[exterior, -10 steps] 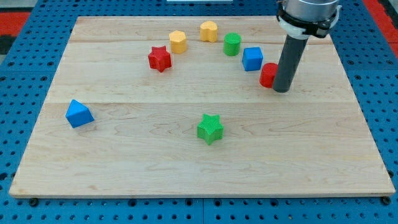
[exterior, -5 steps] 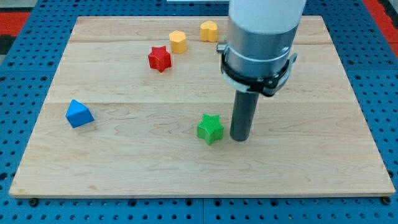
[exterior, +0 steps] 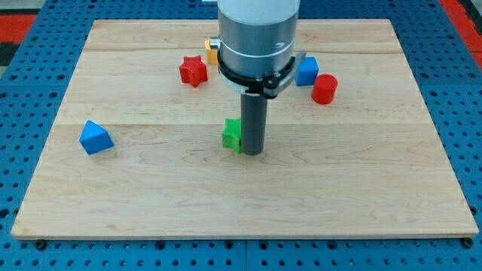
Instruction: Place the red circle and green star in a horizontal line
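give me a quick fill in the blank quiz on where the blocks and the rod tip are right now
1. My tip stands right beside the green star, on the star's ____ side in the view.
2. The red circle sits nearer the view's ____ than the green star does.
3. The block closest to the view's left edge is the ____ one.

Missing words: right; top; blue

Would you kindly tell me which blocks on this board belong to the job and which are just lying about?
Job: red circle block; green star block, touching my tip.
Lying about: red star block; blue cube block; blue triangular block; yellow block, partly hidden.
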Controlling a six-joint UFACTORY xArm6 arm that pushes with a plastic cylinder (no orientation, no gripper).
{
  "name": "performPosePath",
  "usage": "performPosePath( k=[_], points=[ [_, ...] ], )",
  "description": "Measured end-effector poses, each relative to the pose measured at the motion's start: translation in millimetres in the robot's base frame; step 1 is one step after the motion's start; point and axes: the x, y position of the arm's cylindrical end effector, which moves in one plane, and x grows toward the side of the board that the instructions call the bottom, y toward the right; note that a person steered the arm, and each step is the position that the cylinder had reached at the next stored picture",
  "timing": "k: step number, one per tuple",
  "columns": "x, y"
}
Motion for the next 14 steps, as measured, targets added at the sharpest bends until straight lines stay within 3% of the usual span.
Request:
performPosePath(
  k=[5, 7, 11, 14],
  points=[
    [-58, -95],
    [-46, -76],
    [-79, -33],
    [-106, -53]
  ],
)
